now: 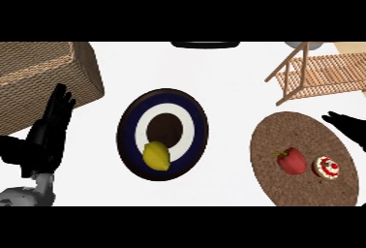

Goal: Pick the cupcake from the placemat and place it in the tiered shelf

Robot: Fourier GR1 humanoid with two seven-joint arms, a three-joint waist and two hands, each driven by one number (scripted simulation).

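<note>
The cupcake, pale with red and white topping, sits on the right part of a round brown placemat. Beside it on the mat lies a red bell pepper. The wooden tiered shelf stands at the back right, beyond the mat. My right hand comes in from the right edge just above the mat's far right rim, fingers straight, a short way from the cupcake and holding nothing. At the left edge my left hand rests open, fingers pointing up.
A dark blue and white plate in the middle carries a yellow lemon. A woven basket fills the back left, close behind the left hand. A dark round object shows at the back edge.
</note>
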